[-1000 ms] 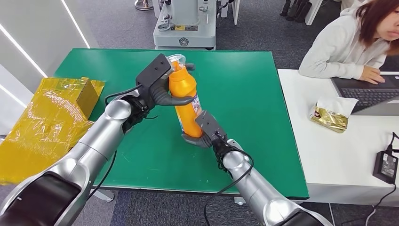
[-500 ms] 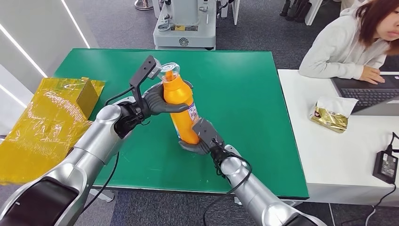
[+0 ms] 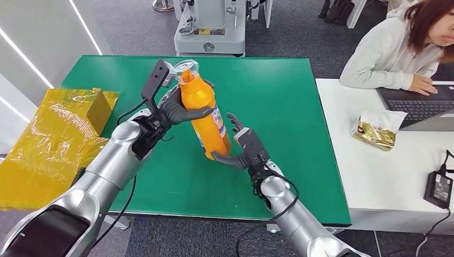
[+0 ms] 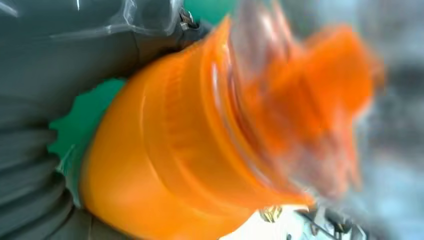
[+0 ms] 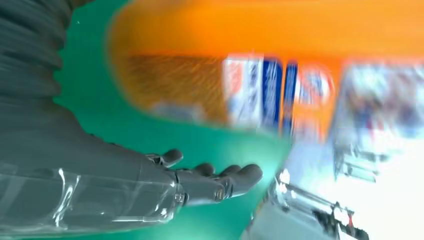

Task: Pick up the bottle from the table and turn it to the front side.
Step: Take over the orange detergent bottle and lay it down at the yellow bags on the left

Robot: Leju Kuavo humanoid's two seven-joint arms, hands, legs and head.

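An orange bottle [image 3: 206,118] with a clear cap and a label on its right side hangs tilted above the green table [image 3: 284,96], cap toward the far left. My left hand [image 3: 172,112] grips it around the upper body, and the bottle [image 4: 190,150] looms close and blurred in the left wrist view. My right hand [image 3: 244,148] is beside the bottle's base with its fingers spread and its thumb reaching under the base. In the right wrist view the fingers [image 5: 215,182] lie apart from the bottle [image 5: 250,30], with green table between them.
A yellow-wrapped box [image 3: 59,134] lies on the table's left end. On the white table [image 3: 385,182] to the right are a gold packet [image 3: 377,131], a laptop [image 3: 423,110] and a black adapter [image 3: 439,188]. A person [image 3: 396,48] sits there. A grey machine base [image 3: 210,27] stands behind.
My right hand has let go of the bottle's base and spread its fingers. My left hand has lifted the bottle a little and swung its cap further left.
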